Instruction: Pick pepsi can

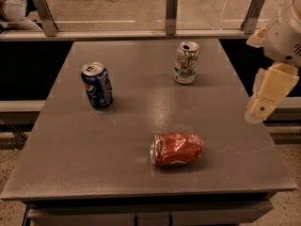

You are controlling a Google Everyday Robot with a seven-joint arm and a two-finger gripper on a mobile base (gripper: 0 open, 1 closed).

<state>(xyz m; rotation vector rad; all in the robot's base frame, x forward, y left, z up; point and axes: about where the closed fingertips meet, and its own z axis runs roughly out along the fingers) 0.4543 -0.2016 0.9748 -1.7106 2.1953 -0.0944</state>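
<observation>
The pepsi can (97, 85) stands upright on the left part of the grey table (141, 121). It is dark blue with a silver top and a round logo. My gripper (265, 98) hangs at the right edge of the view, over the table's right edge and far to the right of the can. It holds nothing that I can see.
A dented white-and-green can (186, 62) stands upright at the back right. A crushed red-orange can (177, 149) lies on its side near the front middle. A glass barrier with metal posts (171, 12) runs behind the table's far edge.
</observation>
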